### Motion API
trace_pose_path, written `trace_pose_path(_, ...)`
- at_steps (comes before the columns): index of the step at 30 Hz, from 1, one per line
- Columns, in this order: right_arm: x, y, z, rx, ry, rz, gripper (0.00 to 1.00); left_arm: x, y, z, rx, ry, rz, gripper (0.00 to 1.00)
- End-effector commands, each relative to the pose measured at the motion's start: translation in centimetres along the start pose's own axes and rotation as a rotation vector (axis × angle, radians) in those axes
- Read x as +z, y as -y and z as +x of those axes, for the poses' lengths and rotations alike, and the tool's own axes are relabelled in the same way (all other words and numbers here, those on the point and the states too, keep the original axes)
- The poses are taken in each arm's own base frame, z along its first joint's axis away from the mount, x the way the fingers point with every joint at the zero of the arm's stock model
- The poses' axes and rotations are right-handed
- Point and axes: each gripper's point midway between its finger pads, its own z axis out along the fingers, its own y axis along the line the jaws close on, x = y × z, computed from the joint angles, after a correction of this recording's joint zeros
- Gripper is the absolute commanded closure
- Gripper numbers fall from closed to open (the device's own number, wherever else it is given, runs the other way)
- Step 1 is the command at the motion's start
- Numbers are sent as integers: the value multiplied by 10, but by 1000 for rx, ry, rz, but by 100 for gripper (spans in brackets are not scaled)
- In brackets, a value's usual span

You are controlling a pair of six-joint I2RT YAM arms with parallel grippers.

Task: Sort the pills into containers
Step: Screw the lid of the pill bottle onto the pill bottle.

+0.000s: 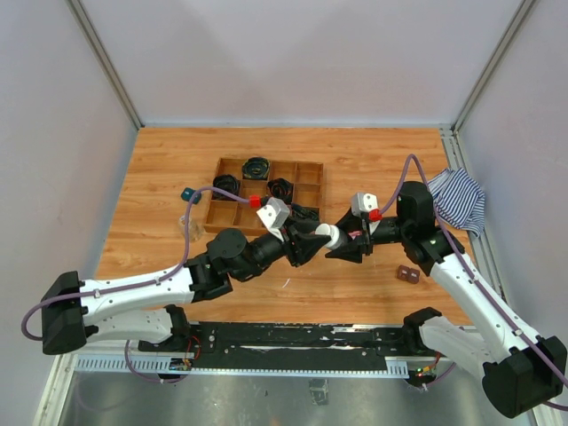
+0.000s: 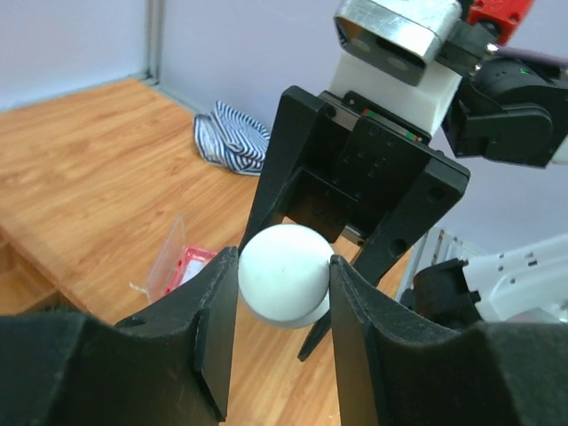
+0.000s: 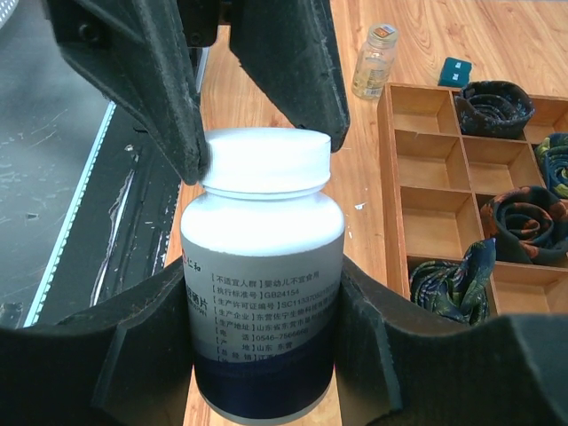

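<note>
In the middle of the overhead view, above the desk [image 1: 373, 169], both hands meet on one bottle [image 3: 263, 240]. The right hand [image 3: 264, 302] grips its labelled body. The left hand [image 2: 284, 271] is closed on its white cap [image 2: 282, 280], one finger against each side. The clear vial [image 3: 374, 60] stands at the top of the right wrist view, near the wooden tray [image 3: 388, 204]. The pink box [image 2: 182, 262] lies on the desk, lower left in the left wrist view.
</note>
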Motion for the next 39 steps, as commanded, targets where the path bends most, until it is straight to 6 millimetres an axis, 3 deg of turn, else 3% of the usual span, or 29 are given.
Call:
trace_pose_path(1,0,-1,-11,-38,22,-14,99,-9,29,9,180,-35,315,85)
trace_pose_path(6,-1,-1,-10,-38,22,-12,99,-9,30,37,436,-160,510,89)
trace_pose_path(10,-1,-1,-10,-38,22,-12,99,-14,19,37,553,-155,627,88)
trace_pose_path(12,-1,0,-10,-38,21,-11,99,-12,13,23,550,-110,631,69)
trace_pose_path(15,-1,0,-10,-37,21,-11,99,-8,5,-13,515,-3,581,27)
trace_pose_path(18,-1,0,-10,-38,21,-10,99,-10,5,-51,469,131,498,4)
trace_pose_path(19,-1,0,-10,-41,21,-9,99,-12,6,-60,445,155,479,1)
trace_pose_path(25,-1,-1,-11,-43,22,-10,100,-32,19,-76,162,162,478,1)
trace_pose_path(28,-1,0,-11,-43,22,-9,99,-37,9,-72,-43,160,374,4)
trace_pose_path(34,-1,1,-9,-36,19,-8,99,-41,-23,-43,-183,184,-109,8)
trace_pose_path(39,-1,1,-9,-38,19,-7,100,-30,-18,-24,-172,116,-202,9)
